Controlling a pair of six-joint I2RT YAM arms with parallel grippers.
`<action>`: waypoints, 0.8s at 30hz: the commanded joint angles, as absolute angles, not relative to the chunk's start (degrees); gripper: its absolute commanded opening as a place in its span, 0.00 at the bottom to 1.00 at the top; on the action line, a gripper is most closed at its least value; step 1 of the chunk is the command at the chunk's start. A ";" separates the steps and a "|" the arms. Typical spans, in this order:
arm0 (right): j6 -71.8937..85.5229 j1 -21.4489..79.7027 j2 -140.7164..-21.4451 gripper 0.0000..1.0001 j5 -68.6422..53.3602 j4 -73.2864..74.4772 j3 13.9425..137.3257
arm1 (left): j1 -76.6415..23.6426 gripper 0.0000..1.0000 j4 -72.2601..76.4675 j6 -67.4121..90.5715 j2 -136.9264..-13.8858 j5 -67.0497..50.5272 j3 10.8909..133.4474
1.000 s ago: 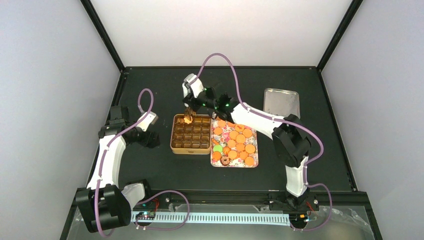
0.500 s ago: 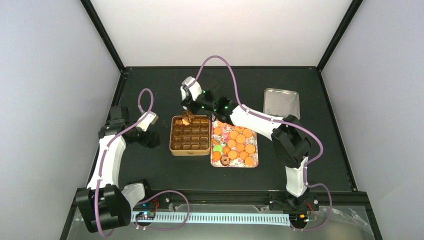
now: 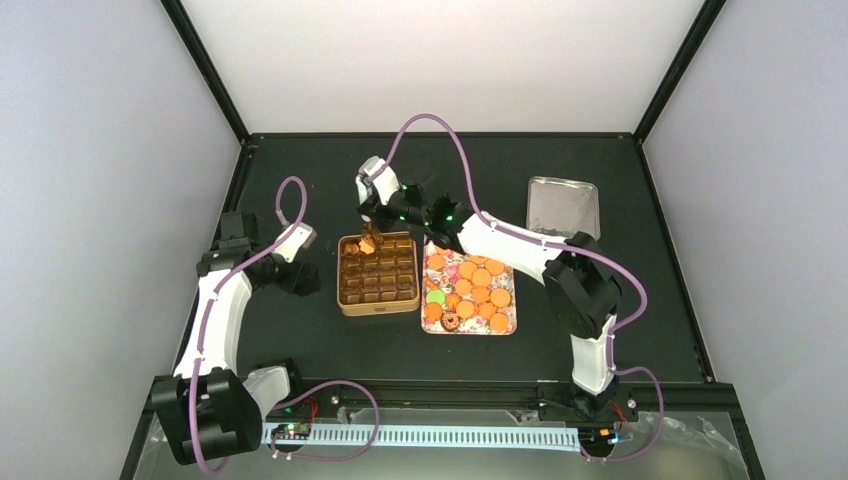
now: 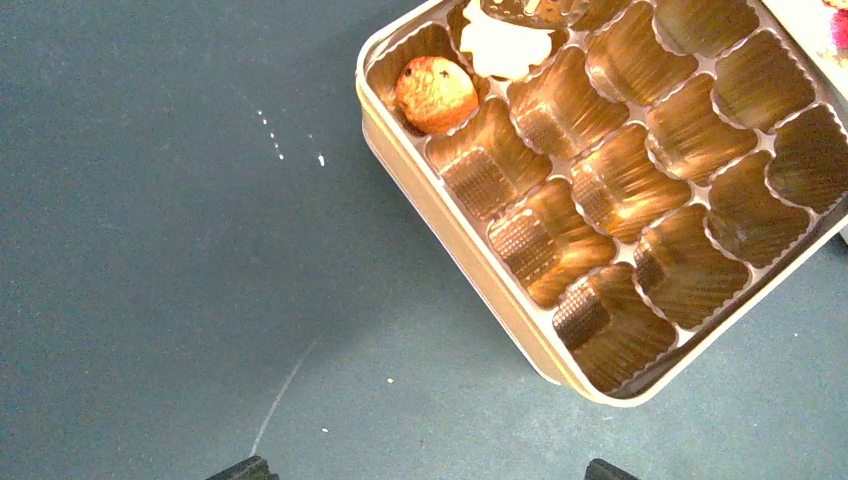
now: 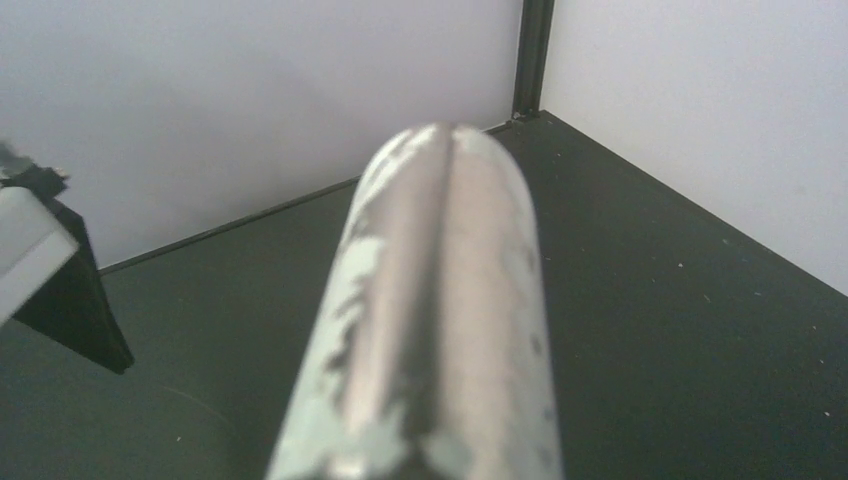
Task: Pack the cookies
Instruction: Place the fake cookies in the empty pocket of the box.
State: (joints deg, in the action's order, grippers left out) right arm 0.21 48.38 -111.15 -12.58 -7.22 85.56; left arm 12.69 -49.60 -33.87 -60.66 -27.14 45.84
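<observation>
Golden cookie (image 4: 436, 93): in the far-left corner cup of the square tin (image 4: 455, 235), outside both jaws
Other cookies (image 3: 478, 283): on the printed lid (image 3: 455, 260) beside it
Right gripper (image 5: 448, 160): fingers closed on metal tongs above the tin's far edge
Left gripper (image 4: 422, 470): jaws wide apart

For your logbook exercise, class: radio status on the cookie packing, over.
Left gripper open, empty, beside the tin. Right gripper shut on metal tongs, at its far edge. One cookie in a corner cup; other cookies on the patterned tray. Path clear.
</observation>
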 commanded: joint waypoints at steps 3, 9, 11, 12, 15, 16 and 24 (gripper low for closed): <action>-1.52 50.85 -108.27 0.21 -11.57 -7.95 85.24 | 13.18 0.82 -48.27 -34.29 -61.95 -28.21 46.23; -4.01 52.20 -108.40 0.22 -9.42 -6.48 85.48 | 13.23 0.82 -45.97 -34.92 -62.96 -27.89 45.36; -3.99 52.46 -108.61 0.21 -9.28 -6.40 85.52 | 13.19 0.82 -44.54 -35.15 -64.26 -27.48 45.30; -3.85 52.51 -108.61 0.21 -9.23 -6.46 85.45 | 13.20 0.82 -43.92 -35.05 -65.10 -27.00 45.50; -3.70 52.61 -108.61 0.21 -9.23 -6.62 85.31 | 13.25 0.81 -43.20 -34.69 -67.77 -25.95 46.47; -3.81 52.64 -108.59 0.21 -9.27 -6.63 85.34 | 13.21 0.81 -42.98 -34.71 -68.45 -25.85 46.60; -5.44 52.95 -106.56 0.28 -7.78 -5.79 84.70 | 13.19 0.80 -37.40 -34.90 -71.52 -24.00 45.16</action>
